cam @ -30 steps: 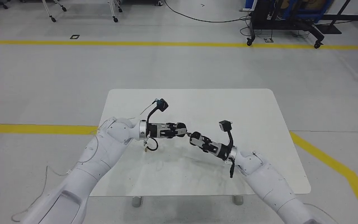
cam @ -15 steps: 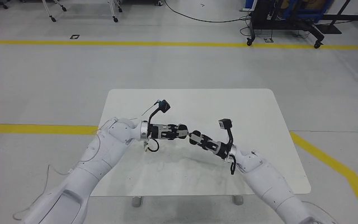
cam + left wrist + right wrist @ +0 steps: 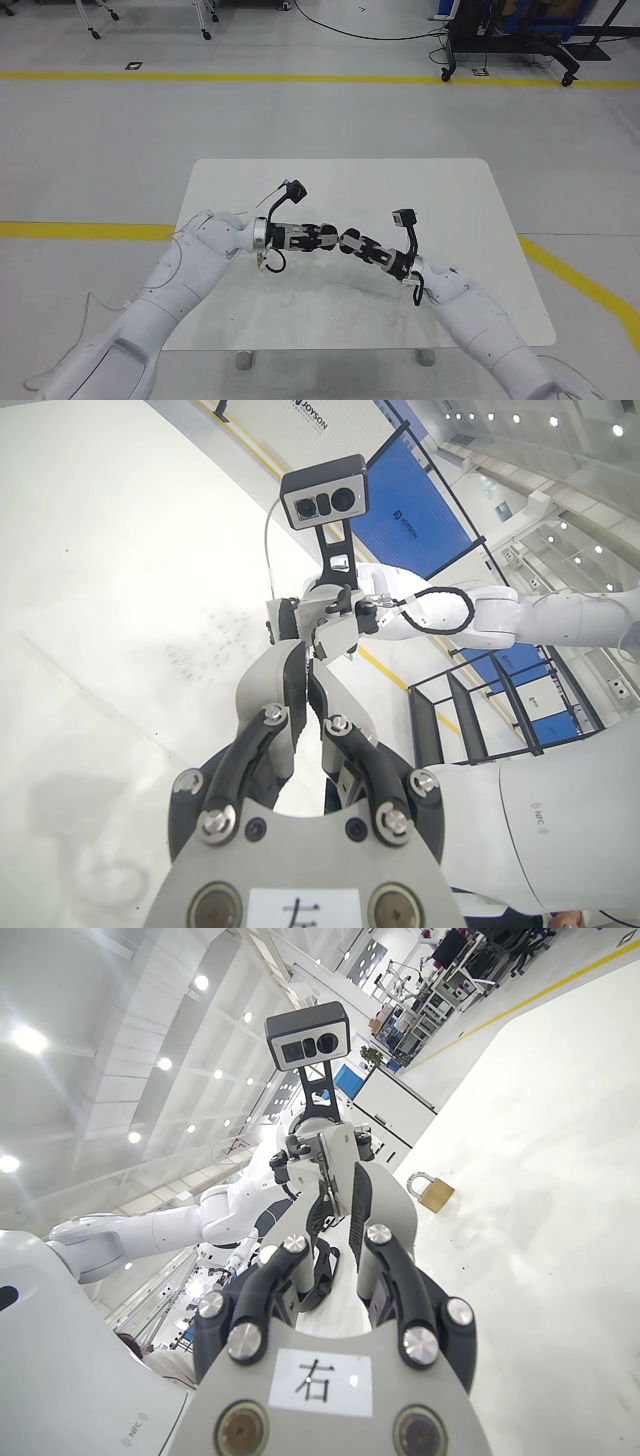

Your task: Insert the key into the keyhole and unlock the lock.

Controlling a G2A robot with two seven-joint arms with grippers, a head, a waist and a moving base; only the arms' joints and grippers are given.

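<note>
My two arms meet over the middle of the table, my left tool and my right tool tip to tip and touching, or so nearly that I see no gap between them from above. Both forearms slant inward from the near side of the table, and the tools hang above its surface.

My left tool is clenched. Its two black ribbed pads are pressed together along their length, with only a hairline slit between them. I cannot make out what, if anything, is pinched at the very tip, because my right tool stands directly in front of it.

From my right wrist, the tip of the left tool sits right at the mouth of my right tool. A thin grey metal strip runs along it there. It may be the key, but I cannot say so for certain, nor which tool has hold of it. My right tool is partly open.

The lock is a brass padlock with a silver shackle looped into its body. It lies flat on the white table, well apart from both tools, and neither one touches it.

Each wrist carries a small black camera on a bracket. The left arm's camera and the right arm's camera stand above the meeting tools, facing one another.
</note>
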